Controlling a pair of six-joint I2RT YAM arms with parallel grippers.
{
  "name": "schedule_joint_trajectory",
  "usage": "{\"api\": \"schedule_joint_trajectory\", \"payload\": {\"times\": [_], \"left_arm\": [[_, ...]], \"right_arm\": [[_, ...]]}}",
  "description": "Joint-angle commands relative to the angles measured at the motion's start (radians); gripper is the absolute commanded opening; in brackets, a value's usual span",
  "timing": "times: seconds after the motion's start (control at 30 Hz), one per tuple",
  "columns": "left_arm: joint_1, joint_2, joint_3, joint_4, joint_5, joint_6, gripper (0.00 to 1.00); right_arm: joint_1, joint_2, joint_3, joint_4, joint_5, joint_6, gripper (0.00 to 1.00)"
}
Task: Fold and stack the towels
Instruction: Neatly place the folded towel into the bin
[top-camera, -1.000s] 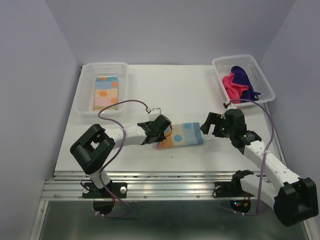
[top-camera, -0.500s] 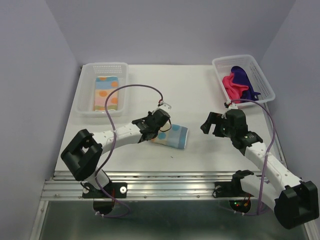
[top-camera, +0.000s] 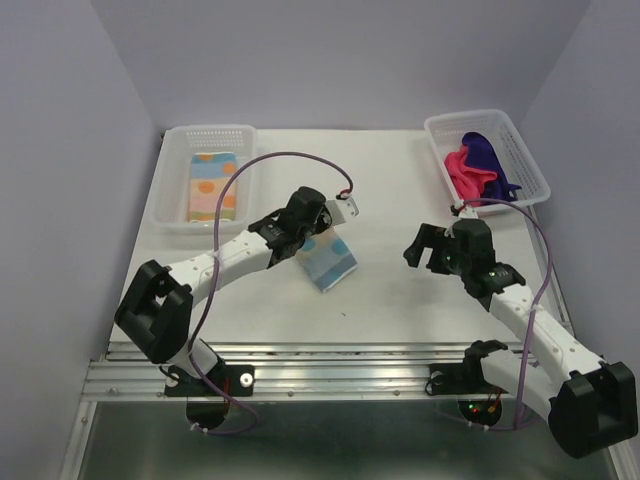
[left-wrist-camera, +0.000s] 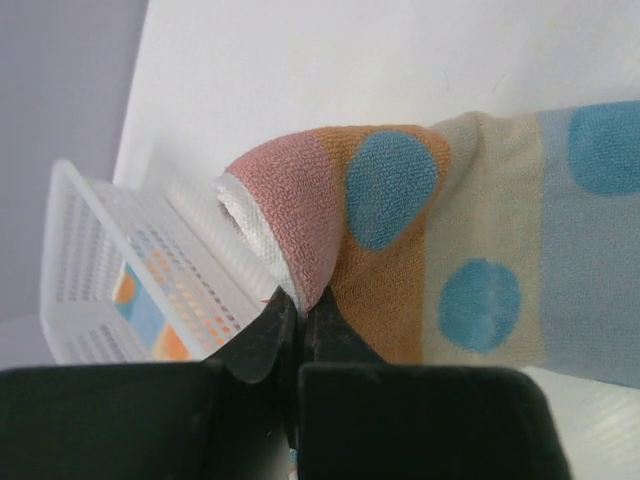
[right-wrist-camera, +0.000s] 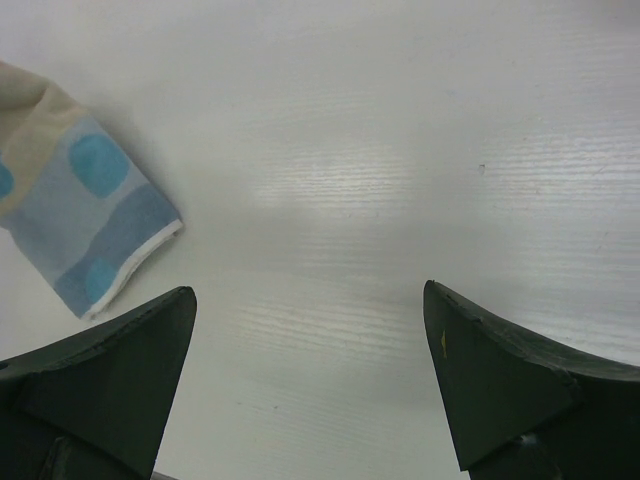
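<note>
Table (top-camera: 380, 180) carries two baskets: the left basket (top-camera: 170, 215) holds one folded striped towel (top-camera: 212, 185), the right basket (top-camera: 530, 165) a crumpled pink towel (top-camera: 468, 168) and purple towel (top-camera: 490, 148). My left gripper (left-wrist-camera: 295, 320) pinches a corner of the second striped towel (top-camera: 328, 262), raised near mid-table. My right gripper (right-wrist-camera: 308, 290) gapes, holding nothing. I judge stacking is in hand: next I must carry it left and lay it squarely on its twin.

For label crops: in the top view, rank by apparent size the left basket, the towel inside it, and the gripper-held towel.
1. left basket
2–3. basket towel and held towel look alike; the held one hangs bunched, so no ranking.
</note>
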Motion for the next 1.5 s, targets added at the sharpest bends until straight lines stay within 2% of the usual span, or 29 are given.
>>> {"api": "schedule_joint_trajectory", "payload": {"times": [0.0, 0.03, 0.1, 0.23, 0.27, 0.47, 0.63, 0.77, 0.93, 1.07, 1.23, 1.37, 1.47], "left_arm": [[0.017, -0.035, 0.067, 0.107, 0.216, 0.286, 0.0], [0.023, -0.03, 0.085, 0.102, 0.315, 0.32, 0.0], [0.026, -0.003, 0.114, 0.047, 0.386, 0.401, 0.0], [0.029, 0.04, 0.227, -0.147, 0.433, 0.474, 0.0], [0.034, 0.042, 0.24, -0.239, 0.443, 0.486, 0.0], [0.138, -0.031, 0.248, -0.459, 0.537, 0.578, 0.0], [0.196, -0.122, 0.171, -0.504, 0.468, 0.661, 0.0], [0.319, -0.18, 0.148, -0.545, 0.466, 0.701, 0.0], [0.457, -0.279, 0.048, -0.478, 0.391, 0.8, 0.0], [0.558, -0.303, 0.082, -0.545, 0.429, 0.879, 0.0], [0.67, -0.271, 0.106, -0.496, 0.396, 0.977, 0.0], [0.738, -0.171, 0.238, -0.478, 0.391, 0.979, 0.0], [0.787, -0.127, 0.323, -0.469, 0.481, 0.98, 0.0]], "right_arm": [[0.005, -0.007, -0.011, -0.006, 0.117, 0.016, 1.0], [0.005, -0.005, -0.005, -0.015, 0.146, 0.022, 1.0], [0.003, -0.01, 0.006, -0.043, 0.167, 0.033, 1.0], [0.005, -0.053, -0.007, -0.046, 0.203, 0.047, 1.0], [0.005, -0.062, -0.01, -0.048, 0.21, 0.047, 1.0], [0.005, -0.102, -0.013, -0.052, 0.258, 0.062, 1.0], [0.005, -0.102, -0.007, -0.058, 0.298, 0.065, 1.0], [0.005, -0.099, -0.007, -0.071, 0.33, 0.078, 1.0], [0.005, -0.096, -0.004, -0.081, 0.384, 0.088, 1.0], [0.005, -0.102, 0.01, -0.089, 0.424, 0.09, 1.0], [0.005, -0.109, 0.027, -0.101, 0.459, 0.104, 1.0], [0.005, -0.111, 0.025, -0.083, 0.474, 0.122, 1.0], [0.005, -0.105, 0.029, -0.068, 0.49, 0.131, 1.0]]}}
